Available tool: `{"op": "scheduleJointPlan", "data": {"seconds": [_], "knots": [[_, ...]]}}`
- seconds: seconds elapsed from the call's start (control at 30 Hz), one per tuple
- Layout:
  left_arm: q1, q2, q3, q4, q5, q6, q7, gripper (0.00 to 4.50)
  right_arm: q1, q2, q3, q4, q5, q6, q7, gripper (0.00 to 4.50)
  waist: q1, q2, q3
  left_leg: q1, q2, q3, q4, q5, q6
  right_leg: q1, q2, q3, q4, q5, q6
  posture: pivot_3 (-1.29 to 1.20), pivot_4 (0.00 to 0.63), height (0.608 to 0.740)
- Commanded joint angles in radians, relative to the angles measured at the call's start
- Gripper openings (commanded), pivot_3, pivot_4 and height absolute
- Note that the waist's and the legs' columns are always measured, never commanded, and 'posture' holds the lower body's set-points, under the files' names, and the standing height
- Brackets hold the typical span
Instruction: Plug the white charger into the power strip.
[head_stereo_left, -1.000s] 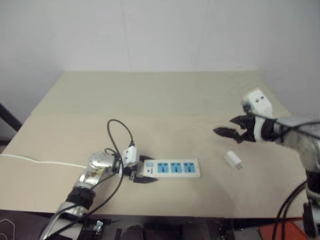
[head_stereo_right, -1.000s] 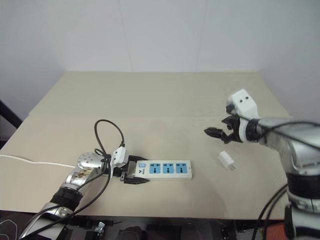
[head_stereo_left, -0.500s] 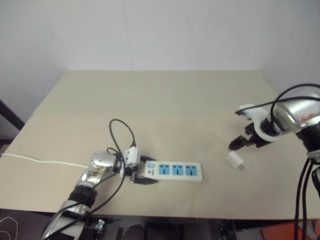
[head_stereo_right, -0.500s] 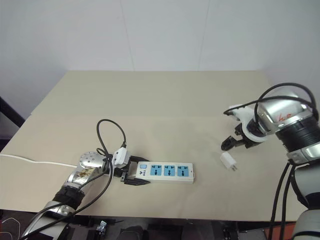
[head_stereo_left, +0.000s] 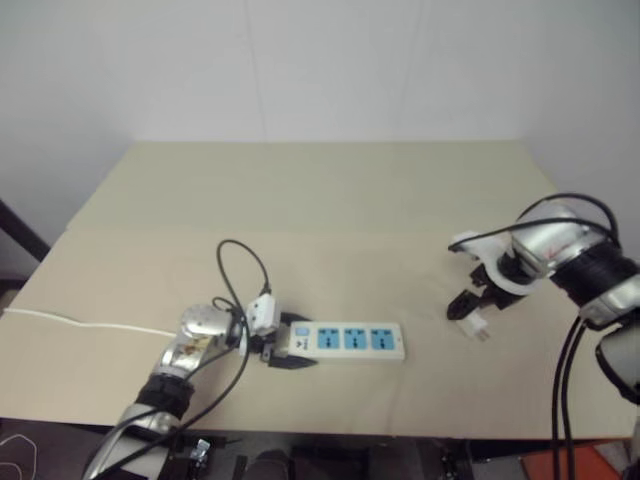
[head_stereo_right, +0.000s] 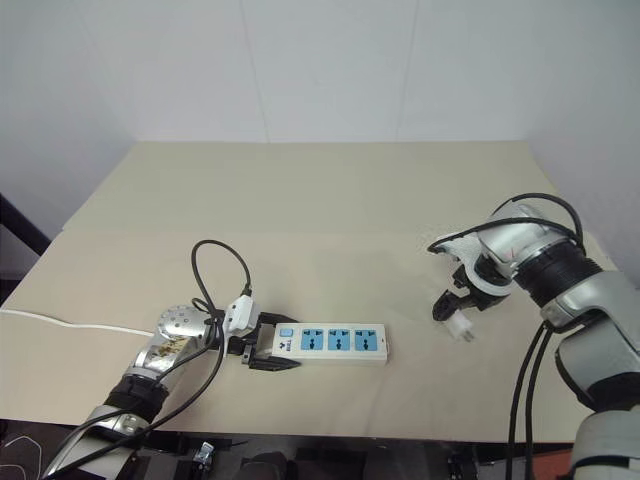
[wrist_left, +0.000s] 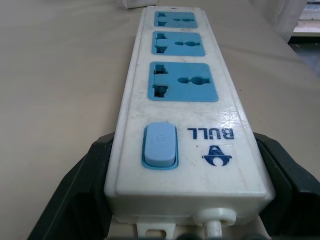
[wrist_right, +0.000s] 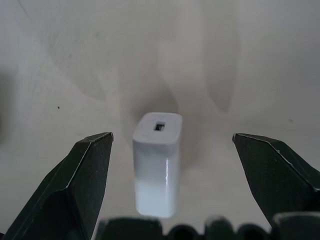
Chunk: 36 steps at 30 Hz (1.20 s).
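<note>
Beige table (head_stereo_left: 330, 200) against a white wall. Nearest, left gripper (head_stereo_left: 285, 350) clamps the switch end of the strip (head_stereo_left: 345, 340), a finger on each side. Farther right, right gripper (wrist_right: 170, 170) points down, jaws wide, straddling the charger (wrist_right: 156, 165) lying on the table, not touching it

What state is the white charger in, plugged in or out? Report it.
Out. The white charger lies on the table, apart from the power strip, between the open right gripper's fingers, untouched.
</note>
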Motion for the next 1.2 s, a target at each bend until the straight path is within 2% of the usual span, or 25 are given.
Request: {"op": "scheduleJointPlan", "data": {"seconds": [0.03,0.5,0.63,0.87,1.07,1.1,1.2], "knots": [[0.03,-0.007,-0.038,0.0,0.021,0.013,-0.001,3.32,-0.006,0.004,-0.009,0.01,-0.034,-0.012,0.021,4.5,0.0,0.0,0.0,0.0,0.0,0.0,0.0,0.0,0.0,0.0,0.0,0.0,0.0,0.0,0.0,0.0,0.15,0.74],[0.028,0.0,-0.038,0.003,0.03,0.016,0.006,3.32,0.056,0.046,-0.041,0.017,-0.054,0.003,0.033,4.5,-0.003,0.0,0.0,0.001,0.0,0.0,0.0,0.0,0.0,0.001,0.0,0.0,0.0,0.0,0.0,0.0,0.15,0.74],[0.027,0.002,-0.038,0.003,0.031,0.017,0.009,3.32,0.073,0.059,-0.059,0.027,-0.073,-0.008,0.031,3.63,-0.003,-0.001,-0.001,0.001,0.0,0.0,0.0,0.0,0.0,0.001,0.0,0.0,0.0,0.0,0.0,0.0,0.15,0.74],[0.025,0.013,-0.035,0.002,0.031,0.021,0.006,3.32,0.091,0.05,-0.078,-0.048,-0.066,0.016,0.044,1.17,-0.01,-0.001,-0.002,0.002,0.0,0.0,0.0,0.0,0.0,0.001,0.0,0.0,0.001,0.0,0.0,0.0,0.15,0.74],[0.015,0.016,-0.035,0.015,0.036,0.02,0.002,3.32,0.088,0.044,-0.134,-0.1,-0.066,0.014,0.026,1.1,-0.014,-0.001,-0.002,0.002,0.0,0.0,0.0,0.0,0.0,0.001,0.0,0.0,0.001,0.0,0.0,0.0,0.15,0.74],[0.014,0.016,-0.036,0.016,0.036,0.02,0.001,3.32,0.091,0.046,-0.179,-0.117,-0.062,0.004,0.01,1.1,-0.014,-0.001,-0.002,0.002,0.0,0.0,0.0,0.0,0.0,0.001,0.0,0.0,0.001,0.0,0.0,0.0,0.15,0.74],[0.009,0.016,-0.036,0.023,0.038,0.02,-0.002,3.32,0.143,0.075,-0.424,-0.196,-0.029,-0.114,-0.063,1.1,-0.013,-0.001,-0.002,0.001,0.0,0.0,0.0,0.0,0.0,0.001,0.0,0.0,0.001,0.0,0.0,0.0,0.15,0.74]]}}
